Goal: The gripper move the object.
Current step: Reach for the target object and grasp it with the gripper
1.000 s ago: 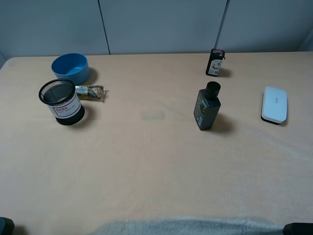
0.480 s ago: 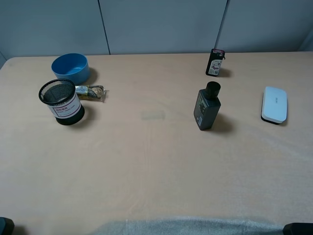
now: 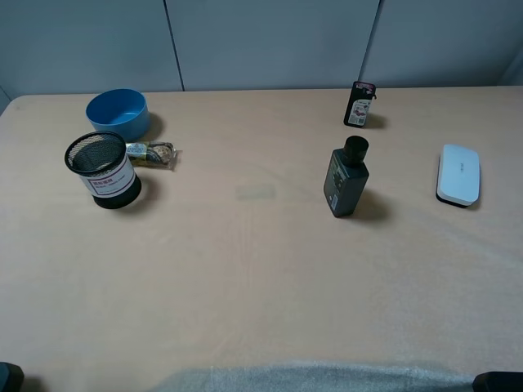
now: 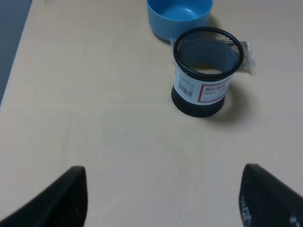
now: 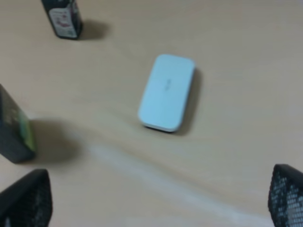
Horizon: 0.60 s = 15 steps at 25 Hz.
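Pale beige, the surface is backed by grey wall panels. Toward its right edge the flat white rounded-rectangular device is laid flat and untouched, well apart from the dark grey bottle with a black cap and the small black upright packet. It is seen ahead of the right gripper, whose jaws are spread wide with nothing between them. On the left, a black mesh cup is set just beside a blue bowl and a wrapped snack bar. The left gripper is held short of the cup, its jaws likewise spread wide.
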Each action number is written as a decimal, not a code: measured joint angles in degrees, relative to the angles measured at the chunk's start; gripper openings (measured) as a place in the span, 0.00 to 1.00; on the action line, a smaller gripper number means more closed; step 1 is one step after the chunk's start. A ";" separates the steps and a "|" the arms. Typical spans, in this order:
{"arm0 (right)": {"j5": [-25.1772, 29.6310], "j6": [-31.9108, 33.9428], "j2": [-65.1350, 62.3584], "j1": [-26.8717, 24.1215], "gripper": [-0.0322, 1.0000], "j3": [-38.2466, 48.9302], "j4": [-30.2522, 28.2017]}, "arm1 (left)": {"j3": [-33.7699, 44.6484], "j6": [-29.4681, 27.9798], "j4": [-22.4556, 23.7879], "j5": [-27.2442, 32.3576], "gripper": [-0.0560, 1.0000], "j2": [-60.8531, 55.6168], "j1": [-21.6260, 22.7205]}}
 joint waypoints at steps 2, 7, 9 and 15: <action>-2.24 1.84 6.47 0.00 0.70 -2.17 1.47 | 0.00 0.00 0.00 0.00 0.75 0.00 0.00; -6.22 7.52 23.66 0.00 0.70 -9.36 3.07 | 0.00 0.00 0.00 0.00 0.75 0.00 0.00; -6.50 8.43 30.05 0.00 0.70 -12.96 3.09 | 0.00 0.00 0.00 0.00 0.75 0.00 0.00; -7.10 8.73 49.11 0.00 0.70 -24.48 3.09 | 0.00 0.00 0.00 0.00 0.75 0.00 0.00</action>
